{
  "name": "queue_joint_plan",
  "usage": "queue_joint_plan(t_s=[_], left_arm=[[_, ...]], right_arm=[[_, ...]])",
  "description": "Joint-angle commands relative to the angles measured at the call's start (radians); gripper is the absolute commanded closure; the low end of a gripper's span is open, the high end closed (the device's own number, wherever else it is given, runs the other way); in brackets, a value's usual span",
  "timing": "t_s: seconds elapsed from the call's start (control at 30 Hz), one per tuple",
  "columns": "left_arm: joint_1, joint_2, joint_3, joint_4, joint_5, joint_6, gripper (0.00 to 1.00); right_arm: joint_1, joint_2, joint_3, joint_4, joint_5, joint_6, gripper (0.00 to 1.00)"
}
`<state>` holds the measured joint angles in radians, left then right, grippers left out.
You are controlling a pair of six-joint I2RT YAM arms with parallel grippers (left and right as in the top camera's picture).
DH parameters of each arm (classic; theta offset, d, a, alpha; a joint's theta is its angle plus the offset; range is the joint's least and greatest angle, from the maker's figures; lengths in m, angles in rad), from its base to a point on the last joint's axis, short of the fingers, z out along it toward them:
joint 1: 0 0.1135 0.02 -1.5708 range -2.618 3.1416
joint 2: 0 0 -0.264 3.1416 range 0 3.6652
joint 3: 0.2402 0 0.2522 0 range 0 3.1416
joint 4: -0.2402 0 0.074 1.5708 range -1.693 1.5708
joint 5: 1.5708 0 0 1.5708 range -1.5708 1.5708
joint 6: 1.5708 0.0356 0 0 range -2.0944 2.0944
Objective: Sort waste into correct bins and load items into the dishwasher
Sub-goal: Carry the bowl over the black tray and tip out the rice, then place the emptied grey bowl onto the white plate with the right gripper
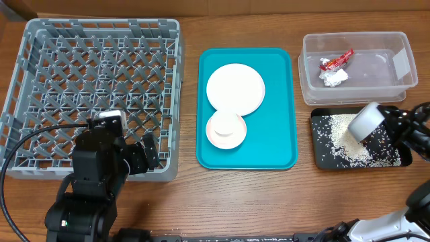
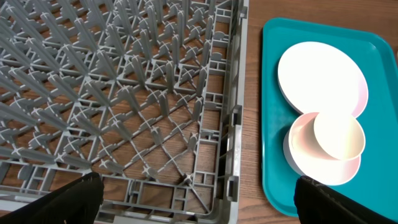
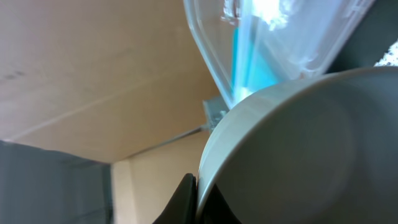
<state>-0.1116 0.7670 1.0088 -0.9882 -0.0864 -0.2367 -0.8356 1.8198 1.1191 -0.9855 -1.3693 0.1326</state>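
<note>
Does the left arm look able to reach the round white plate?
Probably yes: its open claw hovers at the square grey plastic rack's corner beside the flat teal tray, nothing between; a small pinkish bowl overlaps the plate.

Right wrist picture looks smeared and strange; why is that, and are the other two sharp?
Right wrist: the bowl sits so close it fills much of the frame, out of focus, tub blurred behind. Left wrist: rack and plate crisp. Overhead: sharp, evenly lit, soft shadows.
</note>
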Motion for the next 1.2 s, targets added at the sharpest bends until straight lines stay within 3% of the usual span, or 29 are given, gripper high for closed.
queue_joint_plan(t_s=[0.0, 0.1, 0.2, 0.33, 0.43, 0.63, 1.03, 1.17], left_arm=[[-0.005, -0.003, 0.022, 0.002, 0.009, -0.014, 0.00], [-0.005, -0.003, 0.022, 0.002, 0.009, -0.014, 0.00], [-0.005, -0.003, 0.022, 0.002, 0.009, -0.014, 0.00], [-0.005, -0.003, 0.022, 0.002, 0.009, -0.014, 0.00], [-0.005, -0.003, 0.022, 0.002, 0.009, -0.014, 0.00], [-0.005, -0.003, 0.022, 0.002, 0.009, -0.014, 0.00], [-0.005, -0.003, 0.022, 0.001, 0.009, -0.014, 0.00], [-0.005, -0.003, 0.022, 0.001, 0.009, -0.014, 0.00]], right_arm=[[0.055, -0.001, 0.026, -0.088, 0.049, -0.200, 0.96], [0.116, -0.012, 0.102, -0.256, 0.107, -0.399, 0.96], [0.190, -0.029, 0.202, -0.385, 0.198, -0.508, 0.96], [0.309, -0.058, 0.349, -0.454, 0.314, -0.525, 0.96], [0.422, -0.064, 0.470, -0.464, 0.443, -0.454, 0.96], [0.700, -0.064, 0.608, -0.395, 0.692, -0.362, 0.96], [1.239, 0.022, 0.601, -0.035, 1.145, -0.364, 0.96], [1.319, 0.069, 0.601, 0.056, 1.159, -0.363, 0.96]])
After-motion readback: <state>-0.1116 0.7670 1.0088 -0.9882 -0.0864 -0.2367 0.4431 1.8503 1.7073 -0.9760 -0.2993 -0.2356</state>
